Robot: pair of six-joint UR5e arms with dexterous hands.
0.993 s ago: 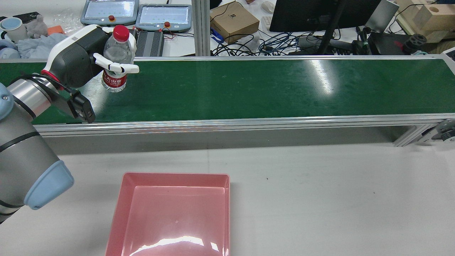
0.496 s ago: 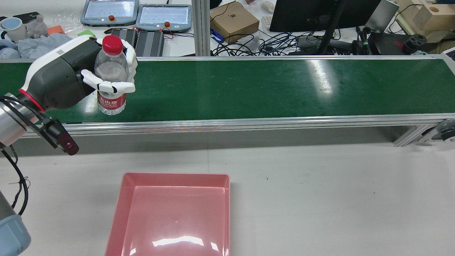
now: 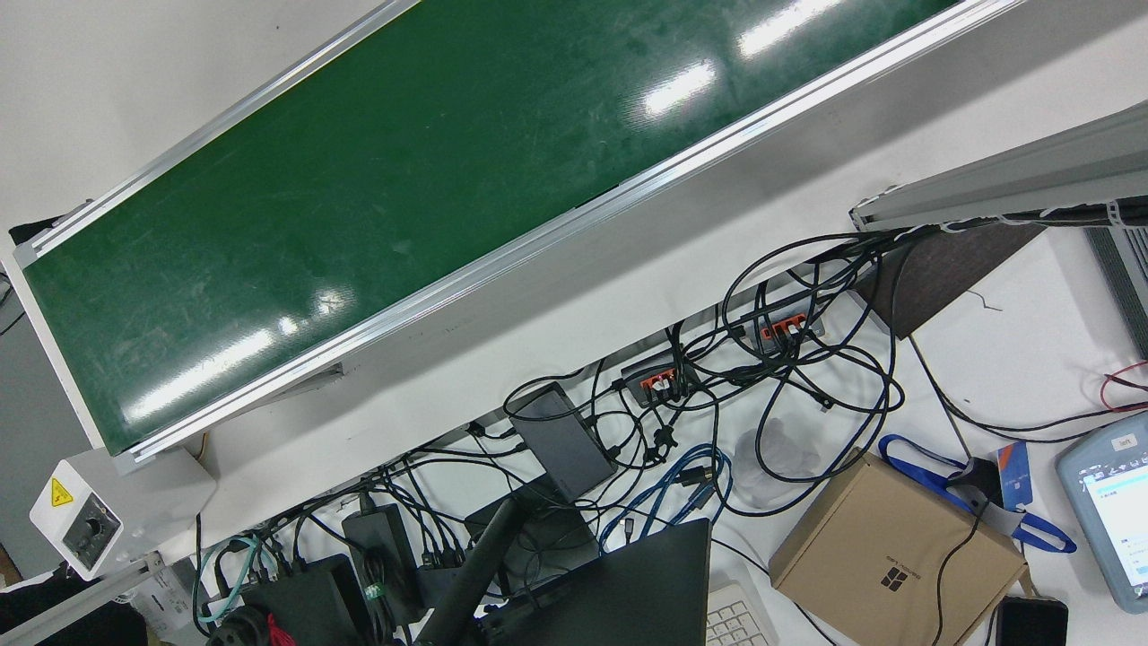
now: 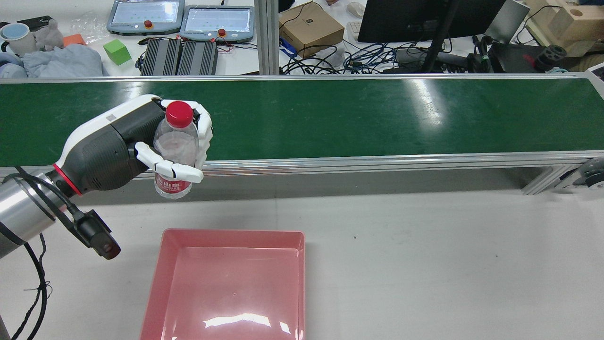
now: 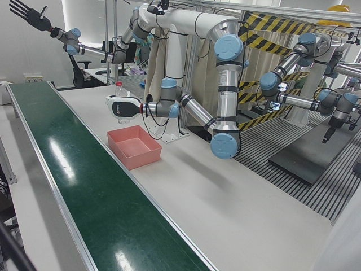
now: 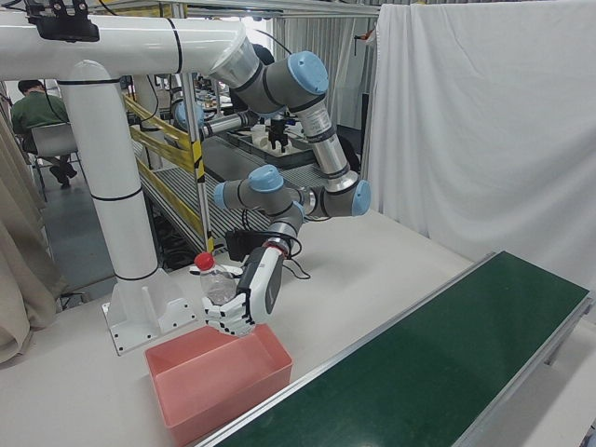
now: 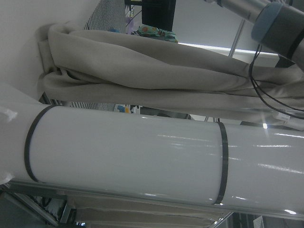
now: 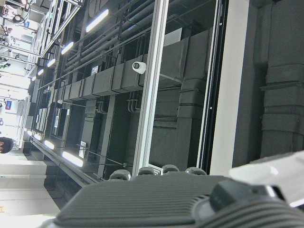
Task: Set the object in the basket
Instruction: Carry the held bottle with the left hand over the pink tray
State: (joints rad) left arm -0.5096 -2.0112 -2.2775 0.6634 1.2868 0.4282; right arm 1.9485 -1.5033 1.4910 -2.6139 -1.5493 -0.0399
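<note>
One long green conveyor belt point(image 4: 330, 118) dominates the station: matte, scuffed, catching glare, framed by ribbed aluminium rails. In front of it lies the pale grey table point(image 4: 424, 259), flat and bare-looking with a few specks. On the table sits the pink basket point(image 4: 231, 232), a shallow square tray of glossy moulded plastic with rounded corners, nothing inside it. Now the left hand point(image 4: 141, 141), with its dark textured back, white shell and white segmented fingers point(image 4: 170, 169), is wrapped firmly round the bottle point(image 4: 175, 146), holding it upright in the air. From the rear view it hangs over the belt's near rail, short of the basket's back rim. From the right-front view it looks just above the basket's edge, so the exact overlap is hard to call. The bottle is clear thin plastic, cylindrical, with a red label point(image 4: 172, 185) low down and a smooth red cap point(image 4: 179, 113). It seems almost empty, so I'd judge it light, a bit squashy under pressure and slick on the bare wall. The mid-body grip just above the label looks like the right place to hold it, and setting it down low should stop it bouncing or rolling in that slippery tray. As for the right hand, its own camera shows mostly the ceiling above a dark ribbed housing, and the hand is set fully open.
</note>
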